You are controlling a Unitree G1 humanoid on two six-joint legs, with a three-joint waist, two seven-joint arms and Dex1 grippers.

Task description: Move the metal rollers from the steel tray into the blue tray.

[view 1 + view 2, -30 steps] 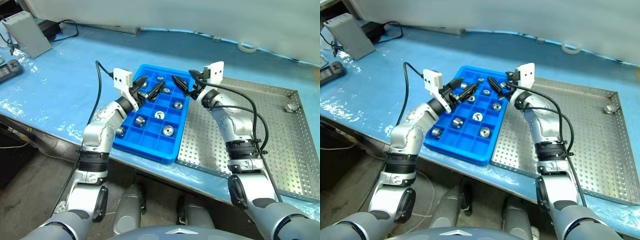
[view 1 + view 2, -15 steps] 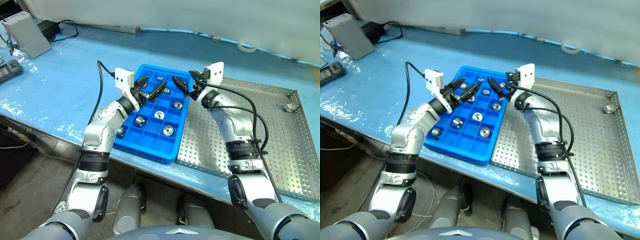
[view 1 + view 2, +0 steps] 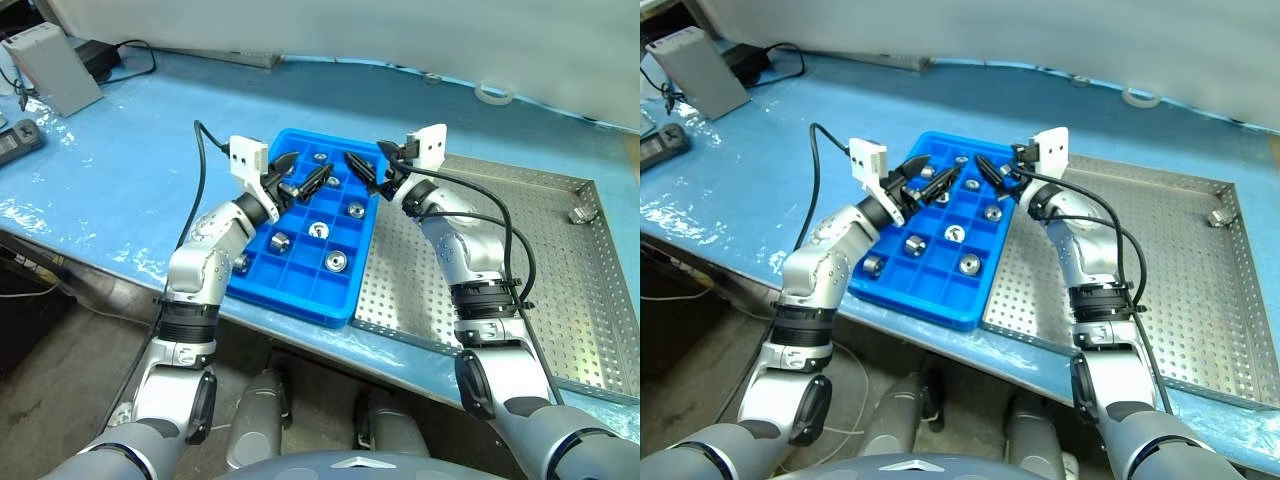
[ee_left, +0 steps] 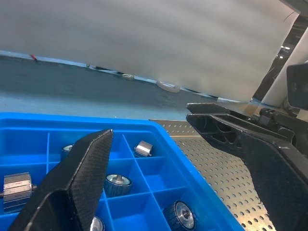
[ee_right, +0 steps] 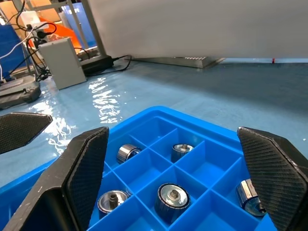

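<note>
1. The worktop [image 3: 120,170], covered in glossy blue sheeting, carried a grey box [image 3: 55,65] at its far left.
2. The left tool [image 3: 300,178] hovered over the bright blue plastic tray with square compartments [image 3: 285,285], fingers spread and empty.
3. Several small shiny silver metal rollers [image 3: 335,261] sat in separate compartments of that tray.
4. The right tool [image 3: 362,170] hung over the tray's far end, likewise released and holding nothing.
5. The large perforated silver steel tray [image 3: 560,290] lay just beside the blue one; a small metal piece [image 3: 580,214] rested near its far right rim, possibly a remaining roller.
6. Judging by this, the transfer looked nearly done; the next move probably called for the right arm to reach across to that piece.
</note>
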